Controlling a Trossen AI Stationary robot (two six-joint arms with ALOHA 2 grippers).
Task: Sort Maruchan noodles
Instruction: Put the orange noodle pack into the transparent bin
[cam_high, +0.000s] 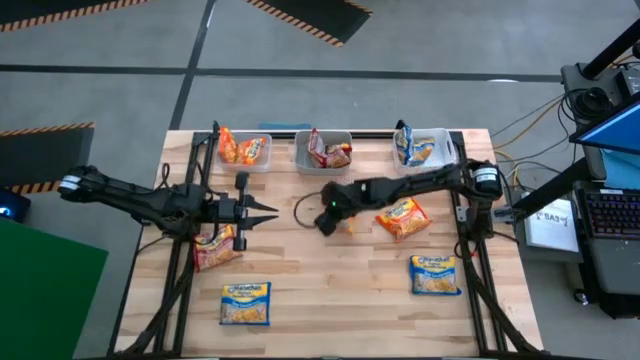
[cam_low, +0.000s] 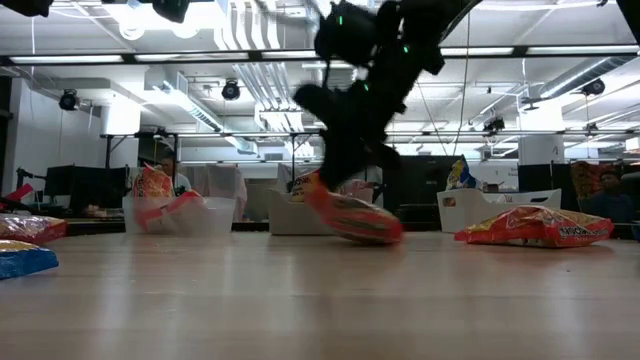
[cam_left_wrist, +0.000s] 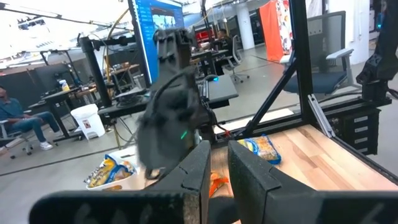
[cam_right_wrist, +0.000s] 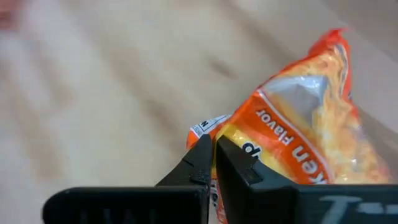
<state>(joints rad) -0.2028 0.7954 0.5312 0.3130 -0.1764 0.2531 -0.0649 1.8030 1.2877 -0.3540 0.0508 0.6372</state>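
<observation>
Right end effector (cam_right_wrist: 210, 167) was clamped on edge seam of orange noodle packet (cam_right_wrist: 298, 124), packet hanging below it, tilted, low corner near worktop (cam_low: 320, 300). Judged light, crinkly, slippery; brittle inside. Seam best hold. Left end effector (cam_high: 262, 213) nearly closed, empty.

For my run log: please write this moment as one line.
right gripper: shut on orange packet | left gripper: waiting, table's left | phase: carrying packet
</observation>
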